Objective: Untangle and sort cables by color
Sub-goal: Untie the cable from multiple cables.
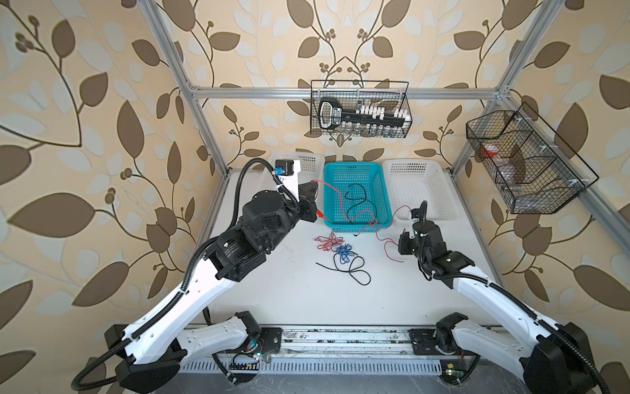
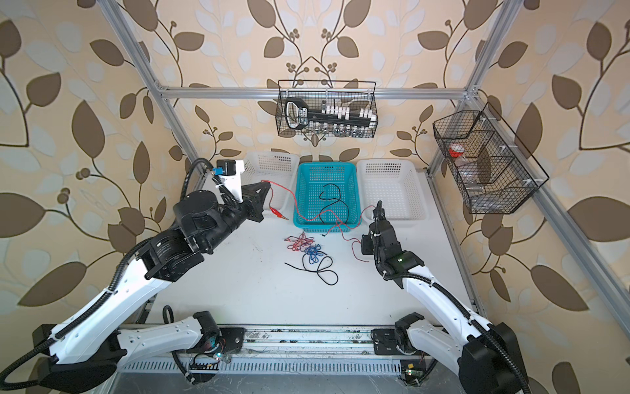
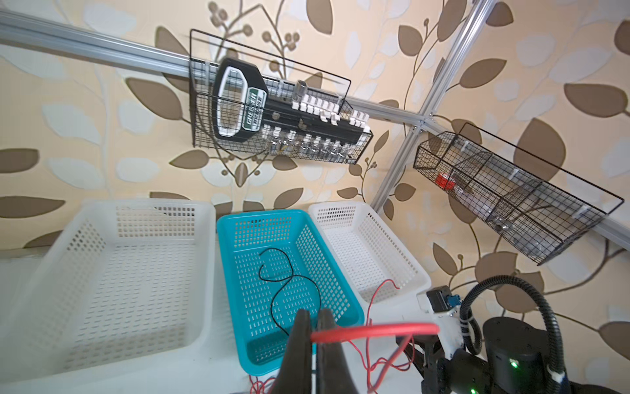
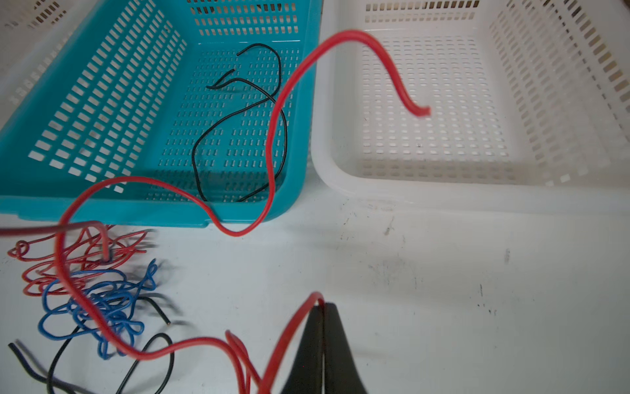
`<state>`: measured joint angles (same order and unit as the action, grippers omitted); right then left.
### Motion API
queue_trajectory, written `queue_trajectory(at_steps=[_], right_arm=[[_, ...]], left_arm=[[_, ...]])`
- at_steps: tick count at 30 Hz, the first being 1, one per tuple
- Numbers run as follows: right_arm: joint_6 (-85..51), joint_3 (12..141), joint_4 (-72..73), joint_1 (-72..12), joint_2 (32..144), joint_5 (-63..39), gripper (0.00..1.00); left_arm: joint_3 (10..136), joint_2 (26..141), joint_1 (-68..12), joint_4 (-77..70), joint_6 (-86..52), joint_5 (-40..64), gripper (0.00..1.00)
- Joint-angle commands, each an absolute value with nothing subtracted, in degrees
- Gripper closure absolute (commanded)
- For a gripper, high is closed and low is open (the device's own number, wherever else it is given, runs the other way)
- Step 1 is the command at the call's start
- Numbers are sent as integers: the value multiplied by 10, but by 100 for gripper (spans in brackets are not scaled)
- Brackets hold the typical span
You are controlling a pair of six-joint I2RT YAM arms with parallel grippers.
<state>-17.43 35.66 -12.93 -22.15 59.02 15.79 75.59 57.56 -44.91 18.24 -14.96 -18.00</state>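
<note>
My left end effector [image 3: 313, 317] is pressed together on a red clip lead [image 3: 375, 329], held above the gap between the left white basket [image 3: 204, 266] and the blue basket [image 1: 344, 225]. The lead's clip [image 1: 320, 214] hangs just beside the blue rim, and its wire runs on across that basket. My right end effector [image 4: 322, 307] is pinched shut on a red cable [image 4: 296, 324], low over the bench [image 1: 289, 290] in front of the right white basket [image 4: 443, 201]. I cannot tell whether both grips are on one wire. A black cable [image 4: 193, 157] lies in the blue basket. The tangle [image 1: 339, 247] of red, blue and black cables sits on the bench between my arms.
</note>
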Motion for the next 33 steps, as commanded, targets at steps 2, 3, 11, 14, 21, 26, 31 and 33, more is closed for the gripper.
queue_trajectory(at_steps=[2, 3, 11, 14, 21, 26, 31, 33], right_arm=[[-181, 350, -131, -211, 595, 156, 100], [-181, 348, -132, -209, 594, 157, 100], [-182, 331, -145, -180, 587, 167, 100], [-183, 325, -142, -178, 578, 166, 100], [-181, 337, -143, -177, 573, 160, 100], [-175, 357, -154, -176, 550, 141, 100], [-166, 399, -172, -177, 499, 113, 100], [-159, 423, -180, -177, 486, 118, 100]], left_arm=[[761, 543, -444, 190, -119, -253, 100], [761, 539, -443, 193, -116, -261, 100], [771, 502, -443, 211, -83, -352, 100], [773, 488, -443, 212, -74, -371, 100], [756, 472, -443, 224, -75, -399, 100], [735, 459, -443, 219, -83, -368, 100], [710, 464, -443, 219, -90, -302, 100], [701, 472, -443, 223, -97, -280, 100]])
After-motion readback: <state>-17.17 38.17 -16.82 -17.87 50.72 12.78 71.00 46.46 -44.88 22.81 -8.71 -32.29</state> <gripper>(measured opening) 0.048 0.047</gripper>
